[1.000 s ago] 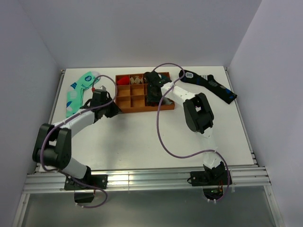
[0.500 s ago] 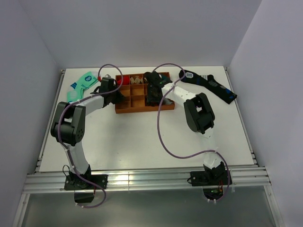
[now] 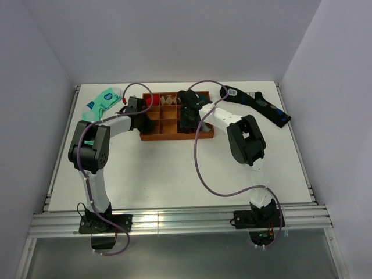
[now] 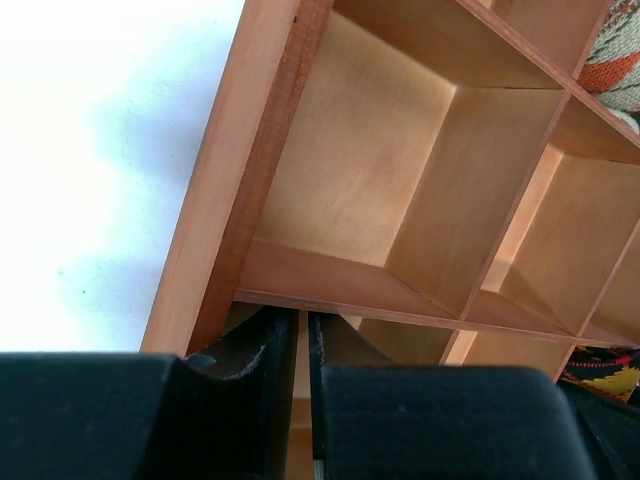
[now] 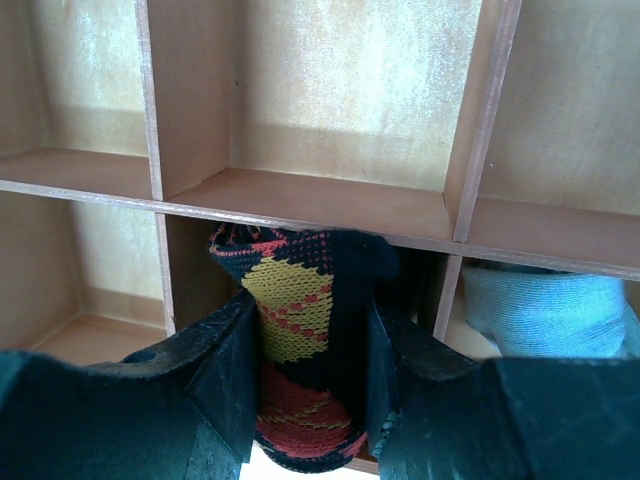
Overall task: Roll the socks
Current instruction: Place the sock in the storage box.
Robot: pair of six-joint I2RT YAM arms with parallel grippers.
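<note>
White table (image 3: 151,168), right gripper (image 5: 312,370) clamping argyle sock (image 5: 290,290)

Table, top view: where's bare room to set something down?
Free: wide table strip between the wooden tray and the arm bases; also beside the right arm, below the navy sock. Crowded: the back row, mint sock, tray, left tool at it, right tool gripping the argyle sock.
</note>
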